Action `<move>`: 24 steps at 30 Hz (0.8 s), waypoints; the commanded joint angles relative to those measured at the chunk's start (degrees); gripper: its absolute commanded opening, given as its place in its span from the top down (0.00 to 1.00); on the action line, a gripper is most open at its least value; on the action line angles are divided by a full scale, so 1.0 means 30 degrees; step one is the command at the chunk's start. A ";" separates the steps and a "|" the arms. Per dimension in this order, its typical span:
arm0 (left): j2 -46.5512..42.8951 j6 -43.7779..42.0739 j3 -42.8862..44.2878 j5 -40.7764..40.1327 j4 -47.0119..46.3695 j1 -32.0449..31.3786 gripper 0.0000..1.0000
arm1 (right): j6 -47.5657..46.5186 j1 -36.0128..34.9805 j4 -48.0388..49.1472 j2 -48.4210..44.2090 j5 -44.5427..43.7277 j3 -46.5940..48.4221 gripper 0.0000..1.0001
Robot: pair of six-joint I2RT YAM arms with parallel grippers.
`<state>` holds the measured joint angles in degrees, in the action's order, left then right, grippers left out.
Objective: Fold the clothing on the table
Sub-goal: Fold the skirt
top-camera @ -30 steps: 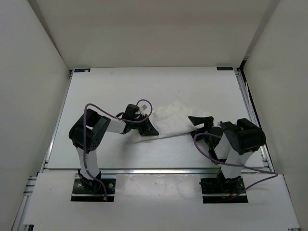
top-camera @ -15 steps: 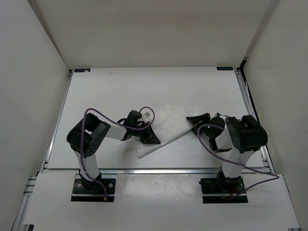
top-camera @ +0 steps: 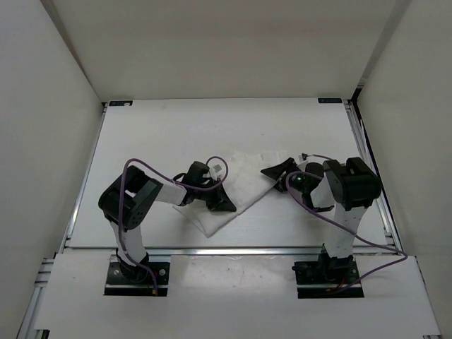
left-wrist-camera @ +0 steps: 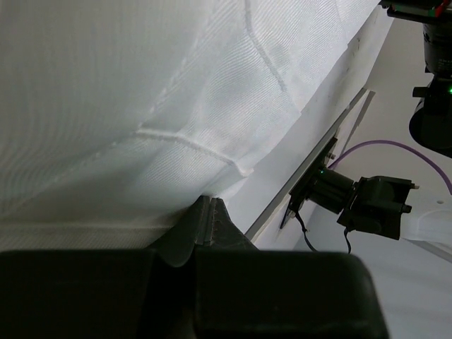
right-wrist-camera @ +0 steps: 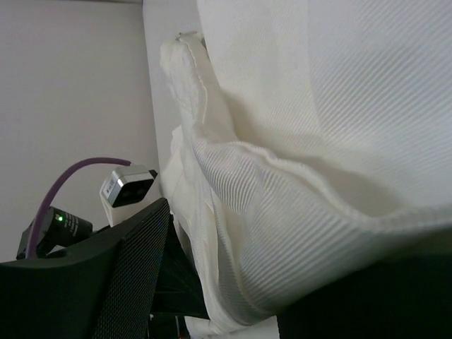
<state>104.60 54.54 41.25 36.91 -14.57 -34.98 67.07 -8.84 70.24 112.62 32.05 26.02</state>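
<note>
The clothing is spread on the tabletop as a slanted sheet between the two grippers, with one corner reaching past the left gripper toward the arm bases.

The left gripper is clenched on a stitched edge of the fabric. In the left wrist view its fingertips are seen pressed together, with the fabric running up and away ahead of them.

The right gripper is closing around a thick, bunched fold at the opposite end of the sheet. Its jaws stand partly apart, and in the right wrist view fabric lies loosely in the gap, not yet pinched between the fingers.

The step in hand is judged to be the securing of two ends of the sheet, ahead of the first fold. No finished fold can be made out.

For the next move, both ends would need to be held and raised together and carried across the fabric lying between the grippers. The pace would have to be matched so that the edge is kept taut and square. The bulky grasp on the right may come to hold more than one layer, so slipping or skewing should be watched for.
</note>
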 commanded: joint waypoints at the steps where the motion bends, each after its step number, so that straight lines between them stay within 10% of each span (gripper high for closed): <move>1: -0.0148 0.0012 0.0253 0.0325 -0.0094 -0.0146 1.00 | -0.0707 -0.0421 -0.0066 0.0574 0.0829 0.0262 0.39; 6: -0.0266 0.0333 0.0018 0.0529 -0.0358 -0.0351 1.00 | -0.0062 -0.0657 0.0407 0.1658 0.1063 0.1051 0.45; 13: -0.0617 0.0568 -0.0479 0.0705 -0.0651 -0.0527 1.00 | -0.0206 -0.0159 0.0318 0.1545 0.1649 0.1843 0.99; 24: -0.0064 0.0100 0.1770 0.0531 0.0168 0.1552 1.00 | -0.8369 -0.0685 -0.6759 -0.8611 -0.2946 -0.0996 1.00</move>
<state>104.60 55.94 42.30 38.41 -13.87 -31.64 54.33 -10.13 56.69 94.56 28.73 23.79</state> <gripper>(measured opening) 0.015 0.057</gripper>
